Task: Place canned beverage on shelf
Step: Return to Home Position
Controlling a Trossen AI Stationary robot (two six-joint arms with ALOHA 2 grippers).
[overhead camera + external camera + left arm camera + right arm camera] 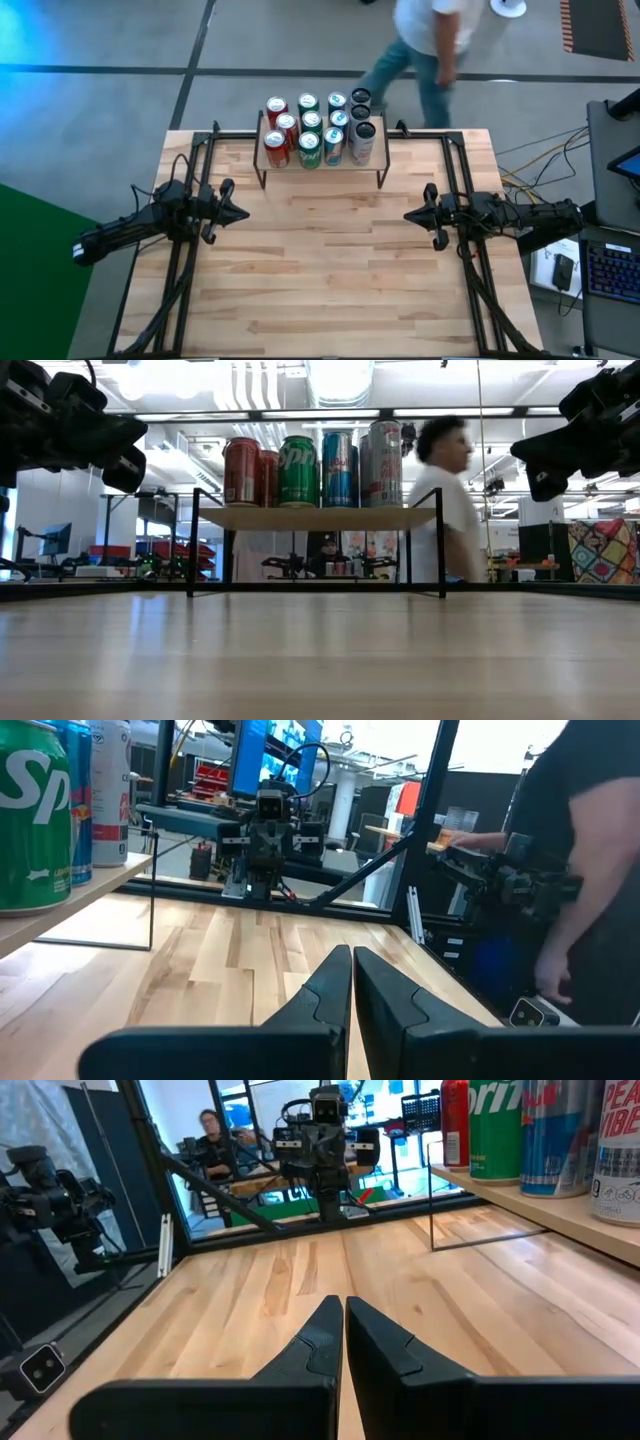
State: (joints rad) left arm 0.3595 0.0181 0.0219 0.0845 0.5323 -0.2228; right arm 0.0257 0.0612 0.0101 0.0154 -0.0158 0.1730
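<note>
The light-wood desk (330, 270) fills most of the high view, and a person (425, 45) is on the floor beyond its far edge. The shelf (315, 518) stands at the middle of the far edge on thin black legs, and the canned drinks stand upright on top in tight columns. The red cans (277, 148) are on the left end, then the green cans (310, 150), then the blue cans (333, 145), with a pale can (362, 143) at the front of the right-hand column. Both arms are raised at the sides, well apart from the shelf. The left tool (240, 212) points inward from the left, its fingers pressed together and holding nothing. The right tool (410, 214) faces it from the right, also closed and empty.
</note>
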